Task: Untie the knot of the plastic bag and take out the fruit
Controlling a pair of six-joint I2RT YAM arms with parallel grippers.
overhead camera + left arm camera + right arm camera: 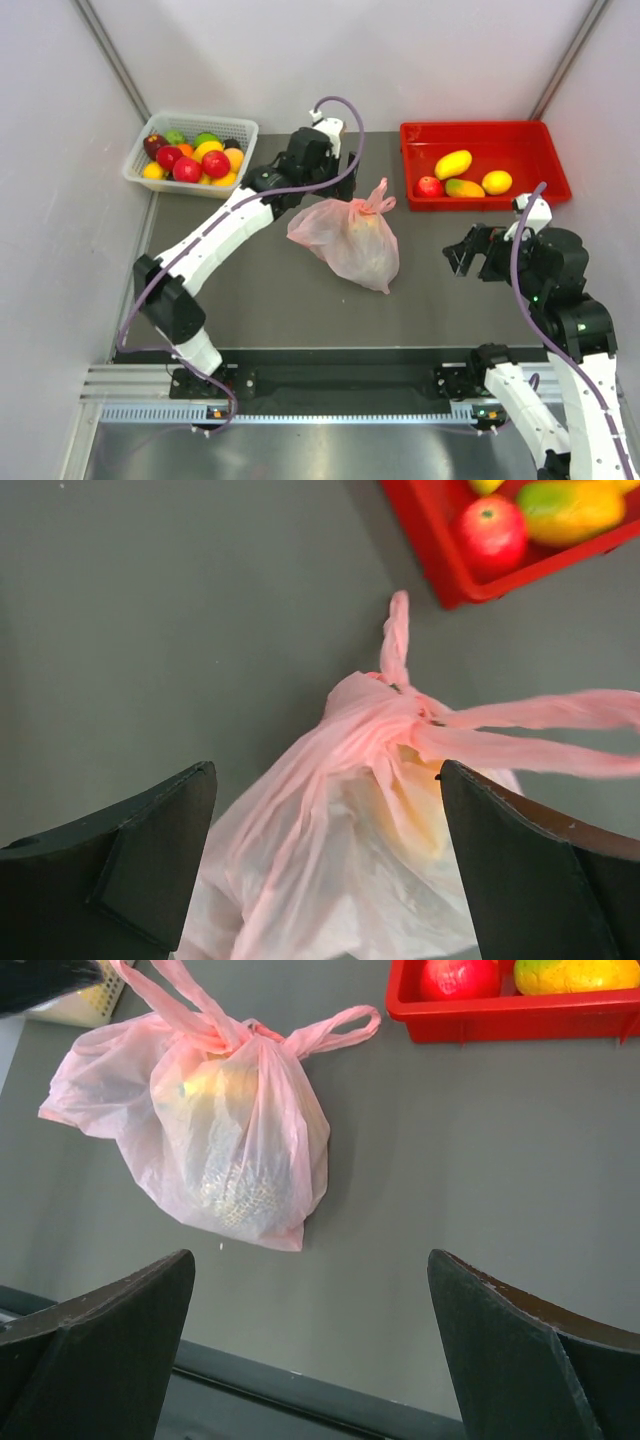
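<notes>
A dark grey table enclosed by plain pale walls at the back and both sides. A metal rail runs along its near edge. Soft, even light.

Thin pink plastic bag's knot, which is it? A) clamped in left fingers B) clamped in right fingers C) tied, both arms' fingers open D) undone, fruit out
C: the twisted knot on the thin pink plastic bag is tied, and the left fingers and right fingers stand wide open, clamping nothing.
</notes>
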